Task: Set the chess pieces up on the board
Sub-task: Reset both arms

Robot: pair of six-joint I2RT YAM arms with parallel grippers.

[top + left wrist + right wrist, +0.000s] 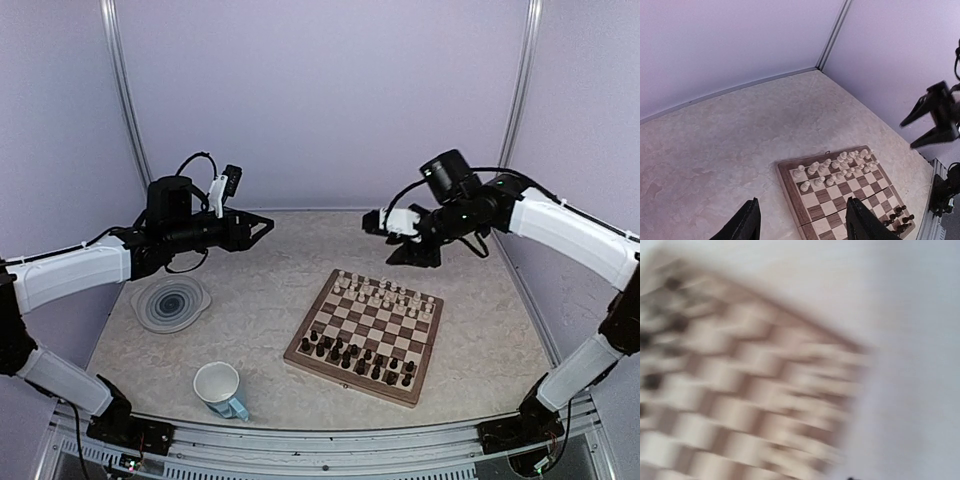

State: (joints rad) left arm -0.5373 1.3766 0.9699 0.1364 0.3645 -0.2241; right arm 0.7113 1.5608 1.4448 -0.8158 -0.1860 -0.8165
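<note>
Chess pieces (385,297) stand in rows on the board (350,378), toward the table's near right, well apart from both grippers. The left gripper (802,202) and right gripper (907,135) hang near the far edge, jaws parted and empty.

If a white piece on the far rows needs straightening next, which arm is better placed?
Probably right: the right gripper hangs open just past the board, near the white pieces; the left gripper is farther off, over by the plate.
</note>
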